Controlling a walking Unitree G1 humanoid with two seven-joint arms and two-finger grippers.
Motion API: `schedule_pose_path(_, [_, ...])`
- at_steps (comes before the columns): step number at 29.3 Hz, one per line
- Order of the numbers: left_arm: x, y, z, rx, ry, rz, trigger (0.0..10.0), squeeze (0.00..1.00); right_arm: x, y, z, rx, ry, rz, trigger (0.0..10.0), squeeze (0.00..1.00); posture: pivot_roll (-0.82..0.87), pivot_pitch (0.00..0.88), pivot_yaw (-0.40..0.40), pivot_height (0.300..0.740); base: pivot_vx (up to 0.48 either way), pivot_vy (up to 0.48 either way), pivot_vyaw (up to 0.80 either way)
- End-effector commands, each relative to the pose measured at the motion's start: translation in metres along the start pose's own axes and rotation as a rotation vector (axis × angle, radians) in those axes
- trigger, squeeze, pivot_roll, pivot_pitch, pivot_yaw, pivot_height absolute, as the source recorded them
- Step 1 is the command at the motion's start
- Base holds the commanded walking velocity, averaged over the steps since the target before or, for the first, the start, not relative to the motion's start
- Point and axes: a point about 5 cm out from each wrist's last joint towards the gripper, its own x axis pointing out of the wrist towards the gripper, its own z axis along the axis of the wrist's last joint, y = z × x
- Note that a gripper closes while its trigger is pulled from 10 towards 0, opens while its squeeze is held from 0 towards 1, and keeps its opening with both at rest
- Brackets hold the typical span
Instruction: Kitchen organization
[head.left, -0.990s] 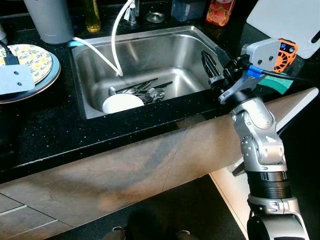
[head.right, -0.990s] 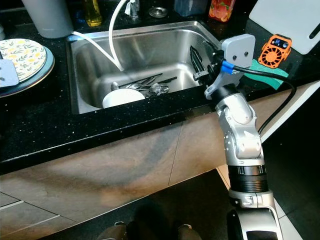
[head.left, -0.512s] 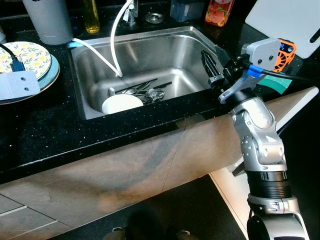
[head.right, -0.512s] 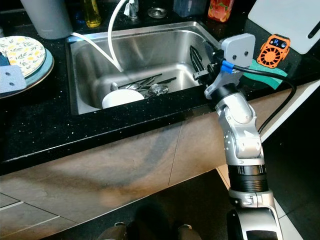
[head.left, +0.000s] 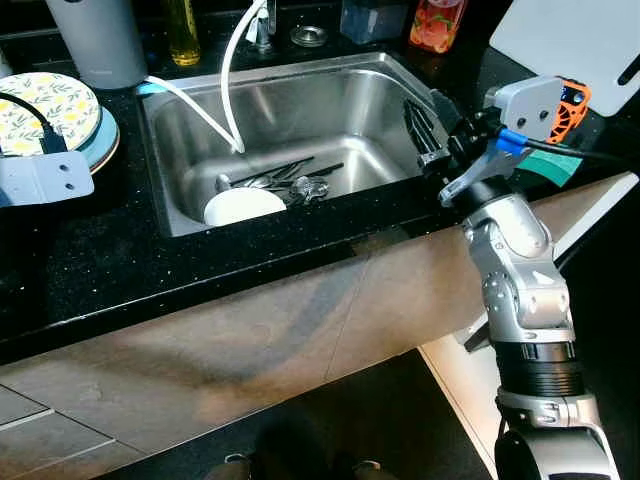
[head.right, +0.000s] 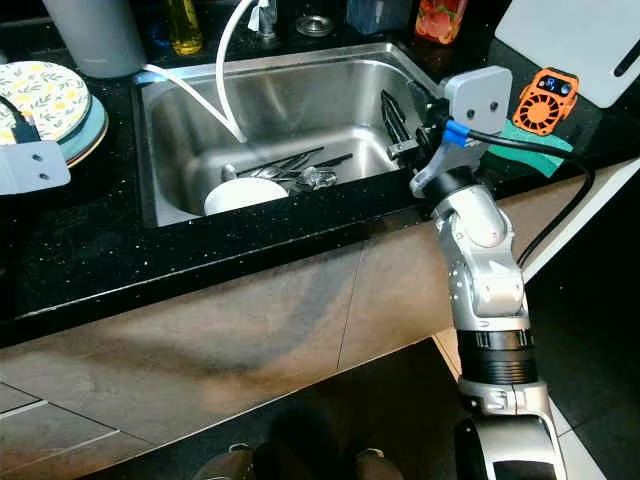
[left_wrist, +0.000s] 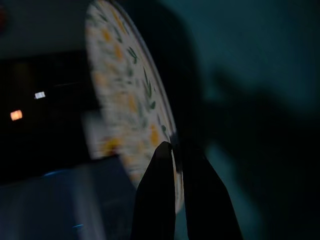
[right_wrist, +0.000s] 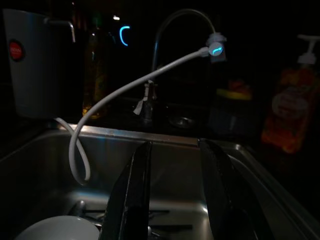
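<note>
The left gripper (left_wrist: 172, 150) has its two black fingers pressed together on the rim of the patterned plate (left_wrist: 127, 100), one finger on each face. The plate runs away from the fingertips, blurred, and the background beyond it is too dark to read. From the head, the plate (head.left: 45, 105) is tilted up off a blue-rimmed one on the black counter (head.left: 120, 250), and the left wrist's grey block (head.left: 45, 178) covers the gripper itself, with its arm cut off at the frame edge.

The right gripper (right_wrist: 175, 195) holds its fingers apart, empty, over the right end of the steel sink (head.left: 330, 95). Ahead of and below its fingertips sit a white bowl (head.left: 243, 207) and dark cutlery (head.left: 290, 178), the pieces hard to tell apart. Beyond its tips a white hose (right_wrist: 125, 95) loops down from the faucet (right_wrist: 172, 25), with dim bottles behind. Behind the gripper lie an orange gadget (head.right: 538, 98) and a green cloth (head.right: 520, 140), partly hidden by the wrist.
</note>
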Motion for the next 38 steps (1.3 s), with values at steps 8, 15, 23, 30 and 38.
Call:
schedule_pose_path(8, [-0.013,0.067,0.042,-0.029,-0.236,0.194,10.0,0.0,0.0,-0.003,-0.001,0.004,0.005,-0.007,10.0,0.0,0.15,0.167,-0.024,0.74,0.0,0.0,0.0])
schedule_pose_path(15, [-0.038,0.079,0.071,0.01,-0.462,0.039,10.0,0.0,-0.001,-0.004,-0.001,0.003,0.005,-0.009,10.0,0.0,0.15,0.167,-0.022,0.74,0.0,0.0,0.0])
schedule_pose_path(23, [-0.071,0.078,0.092,-0.082,-0.68,-0.166,10.0,0.0,0.0,-0.004,-0.001,0.004,0.002,-0.009,10.0,0.0,0.15,0.164,-0.02,0.74,0.0,0.0,0.0])
schedule_pose_path(30, [-0.071,0.074,0.07,0.008,-0.521,-0.206,10.0,0.0,0.0,-0.004,-0.002,0.006,0.003,-0.012,10.0,0.0,0.15,0.163,-0.017,0.74,0.0,0.0,0.0])
schedule_pose_path(38, [-0.08,0.081,0.035,0.075,-0.27,-0.171,10.0,0.0,-0.001,-0.005,-0.002,0.009,0.003,-0.013,10.0,0.0,0.16,0.163,-0.019,0.74,0.0,0.0,0.0])
